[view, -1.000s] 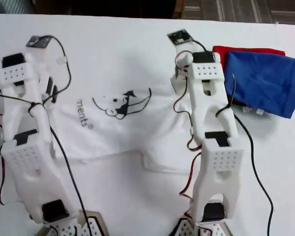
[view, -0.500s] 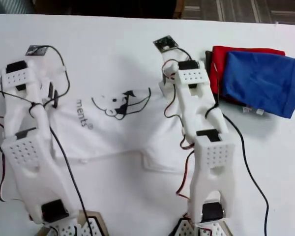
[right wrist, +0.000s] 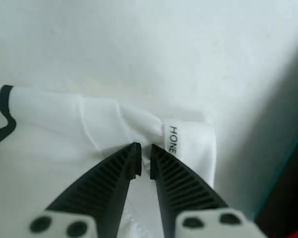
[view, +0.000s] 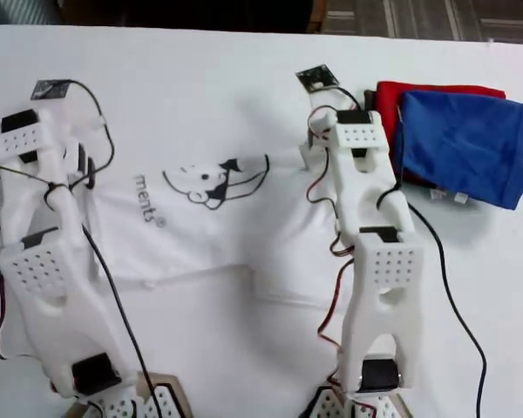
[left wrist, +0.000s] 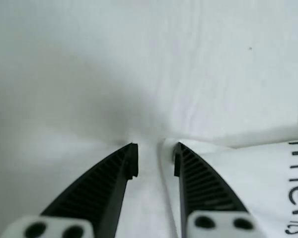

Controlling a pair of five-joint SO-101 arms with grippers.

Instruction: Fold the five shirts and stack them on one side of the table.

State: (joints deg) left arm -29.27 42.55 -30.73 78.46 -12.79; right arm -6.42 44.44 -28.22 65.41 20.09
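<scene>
Fold pending: white shirt (view: 209, 218) flat on tabletop (view: 200, 87)
right end effector (right wrist: 145, 157) pinches shirt edge near label (right wrist: 173, 139); left end effector (left wrist: 154, 158) gapes astride opposite edge, grasping nothing; risk: one-sided lift likely skews fold

Count: 4 shirts in sight. That's 1 white shirt (view: 218, 231), 1 blue shirt, 1 red shirt and 1 dark shirt. A dark edge (view: 369, 97) shows beside the red one; that's the fourth. 2 arms: left arm (view: 44, 261), right arm (view: 379, 261). 1 table (view: 200, 78).
</scene>
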